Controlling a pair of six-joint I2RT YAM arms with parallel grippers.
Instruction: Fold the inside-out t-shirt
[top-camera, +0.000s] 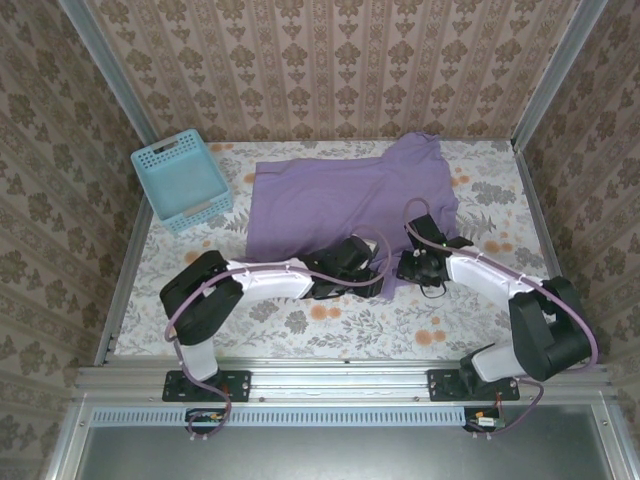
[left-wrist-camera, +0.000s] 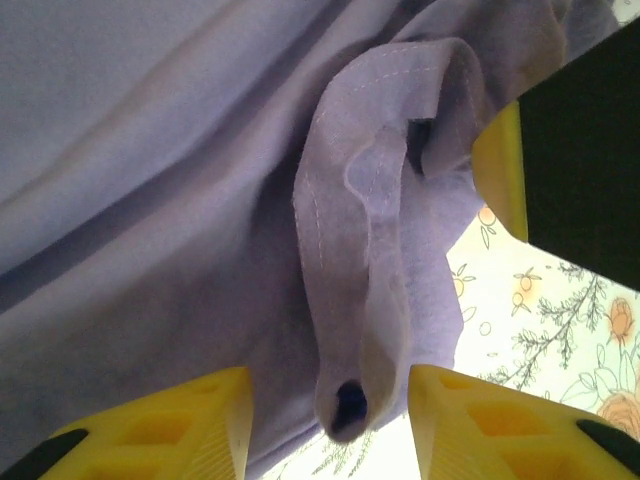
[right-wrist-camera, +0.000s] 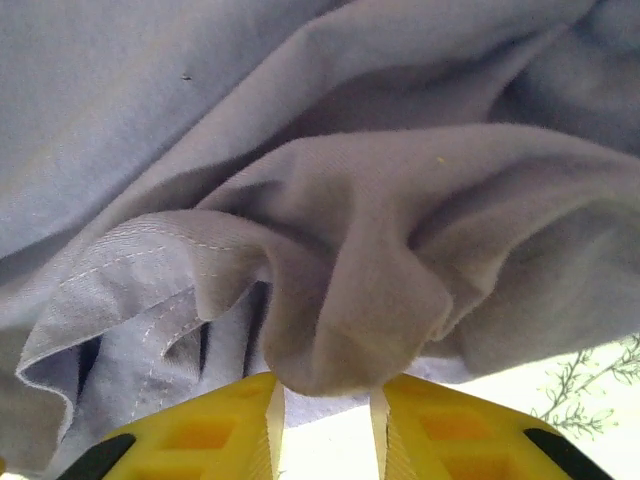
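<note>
— At the far left corner of the table, what stands there?
— A light-blue lattice basket, close to the left wall. A narrow strip of flowered table separates it from the t-shirt.
— And the shirt itself?
— It is spread over the middle of the table, plain lavender face up. Its far right part reaches the table's back edge. Bare table runs along the near side and to the shirt's right.
— What is hard to make out?
— From above, both wrists cover the near hem. Up close, the left end effector stands spread, with a stitched fold of hem hanging between its fingers, not clamped.
— And further right?
— The right end effector has its fingers close together, with a bulge of cloth at their tips. I can't tell whether it is pinched.
</note>
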